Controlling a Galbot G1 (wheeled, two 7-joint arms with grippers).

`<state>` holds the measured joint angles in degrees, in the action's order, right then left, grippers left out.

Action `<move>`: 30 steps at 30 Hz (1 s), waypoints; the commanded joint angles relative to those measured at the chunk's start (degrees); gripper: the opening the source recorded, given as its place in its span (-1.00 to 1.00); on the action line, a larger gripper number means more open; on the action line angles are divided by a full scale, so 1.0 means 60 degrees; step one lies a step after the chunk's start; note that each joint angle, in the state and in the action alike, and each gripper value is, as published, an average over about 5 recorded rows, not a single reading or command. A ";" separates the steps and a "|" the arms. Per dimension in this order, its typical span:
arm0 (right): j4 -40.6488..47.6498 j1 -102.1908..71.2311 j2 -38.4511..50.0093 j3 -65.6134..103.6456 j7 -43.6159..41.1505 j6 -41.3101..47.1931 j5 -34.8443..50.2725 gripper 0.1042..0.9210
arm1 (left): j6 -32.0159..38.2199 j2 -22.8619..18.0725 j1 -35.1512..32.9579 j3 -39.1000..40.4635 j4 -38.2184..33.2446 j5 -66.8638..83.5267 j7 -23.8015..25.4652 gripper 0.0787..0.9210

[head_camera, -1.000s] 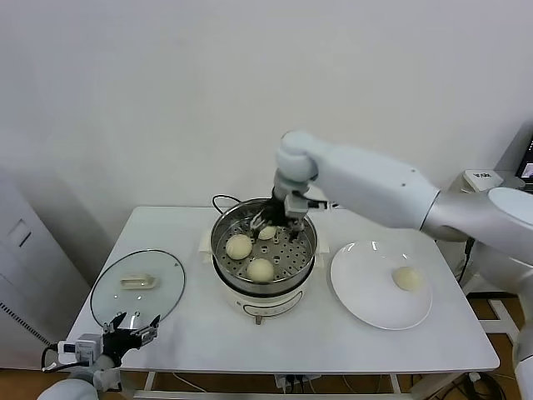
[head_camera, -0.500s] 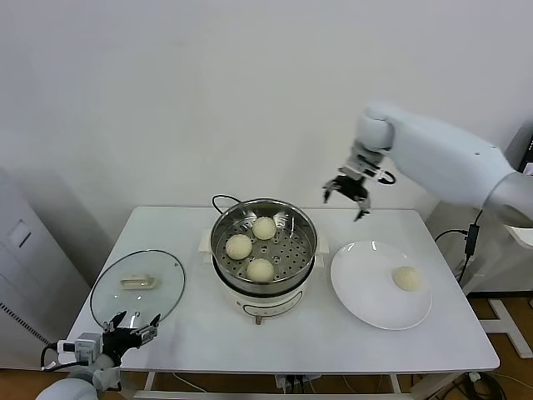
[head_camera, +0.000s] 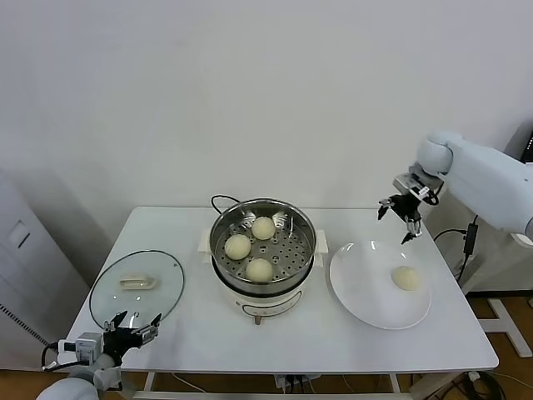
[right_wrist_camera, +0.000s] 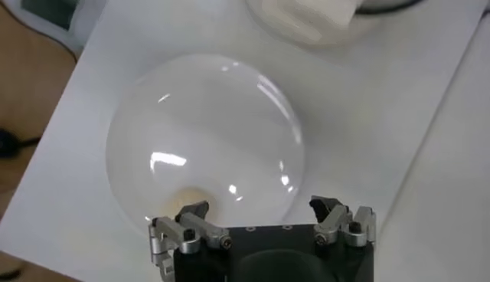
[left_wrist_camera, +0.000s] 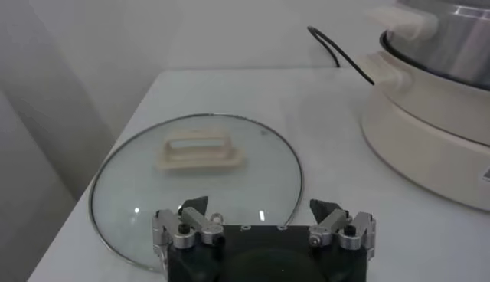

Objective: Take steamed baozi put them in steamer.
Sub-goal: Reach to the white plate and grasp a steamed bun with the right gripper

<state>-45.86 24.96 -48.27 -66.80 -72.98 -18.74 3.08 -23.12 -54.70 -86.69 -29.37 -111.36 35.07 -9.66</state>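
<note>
Jaws of the right gripper [head_camera: 400, 220] spread wide and empty, above the white plate's [head_camera: 366, 292] one o'clock edge. One baozi [head_camera: 405, 277] lies on the plate; three baozi [head_camera: 259, 269] sit inside the steamer [head_camera: 263, 250] at worktop [head_camera: 208, 333] centre. Left gripper [head_camera: 125, 325], jaws wide, waits by the glass lid [head_camera: 137, 287].

A bare test room: a white table [head_camera: 191, 333] against a blank white wall [head_camera: 208, 92]

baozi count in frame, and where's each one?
4. Three steamed baozi sit on the perforated tray of the steamer: one at the back, one left, one front. The fourth lies on the white plate. None looks hidden.
</note>
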 commanded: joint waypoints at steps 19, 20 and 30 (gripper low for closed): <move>0.1199 -0.2902 0.0203 0.2267 0.1100 0.0235 -0.1596 0.76 | 0.0001 -0.0030 -0.0028 0.0056 -0.0025 -0.0033 -0.0007 0.77; 0.1229 -0.2945 0.0186 0.2330 0.1135 0.0234 -0.1683 0.76 | 0.0001 -0.0030 -0.0032 0.0056 -0.0031 -0.0034 -0.0007 0.77; 0.1446 -0.3367 0.0095 0.2826 0.1282 0.0274 -0.2272 0.76 | 0.0001 -0.0024 -0.0098 0.0052 -0.0068 -0.0030 -0.0007 0.77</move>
<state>-38.02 7.39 -47.73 -52.63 -66.05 -17.22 -7.97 -23.12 -54.87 -87.28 -29.08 -111.77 34.91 -9.72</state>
